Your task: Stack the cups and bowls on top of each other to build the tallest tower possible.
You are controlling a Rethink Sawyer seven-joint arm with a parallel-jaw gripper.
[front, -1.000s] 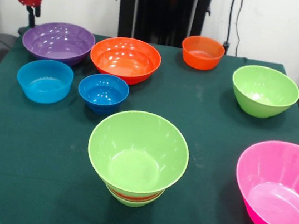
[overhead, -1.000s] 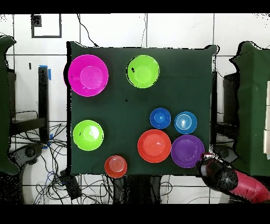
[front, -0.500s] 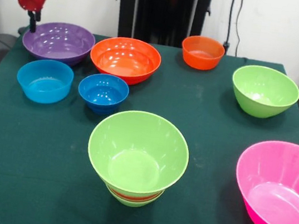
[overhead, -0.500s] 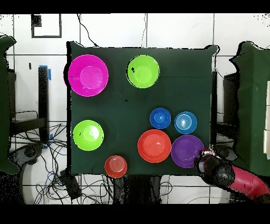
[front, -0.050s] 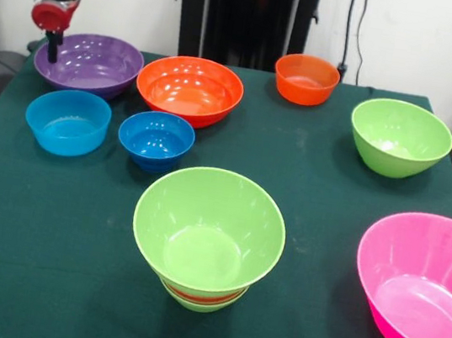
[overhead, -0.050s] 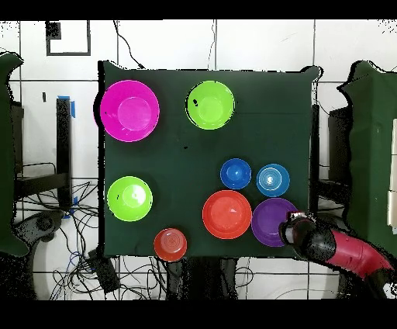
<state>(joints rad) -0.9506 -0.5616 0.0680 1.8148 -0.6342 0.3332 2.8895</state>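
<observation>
Green cloth covers the table [front, -0.050s: 39, 277]; 7 loose bowls ring the tower [front, -0.050s: 208, 239] (3 nested). Above the purple bowl [front, -0.050s: 89, 62], the gripper [front, -0.050s: 52, 45] hovers, presumably choosing; finger spread unclear.

Pink bowl [front, -0.050s: 426, 284] cut by right edge; tower's [front, -0.050s: 208, 239] lower bowls mostly hidden; pincer [front, -0.050s: 53, 45] state unclear.

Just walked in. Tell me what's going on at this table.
A red and black robot arm is building a tower of plastic bowls. Its claw hangs over the edge of the purple bowl, holding nothing. The tower so far is a small pile topped by a wide lime green bowl. Loose on the green table are a large orange bowl, a small orange one, two blue bowls, another lime green bowl and a pink bowl.
</observation>
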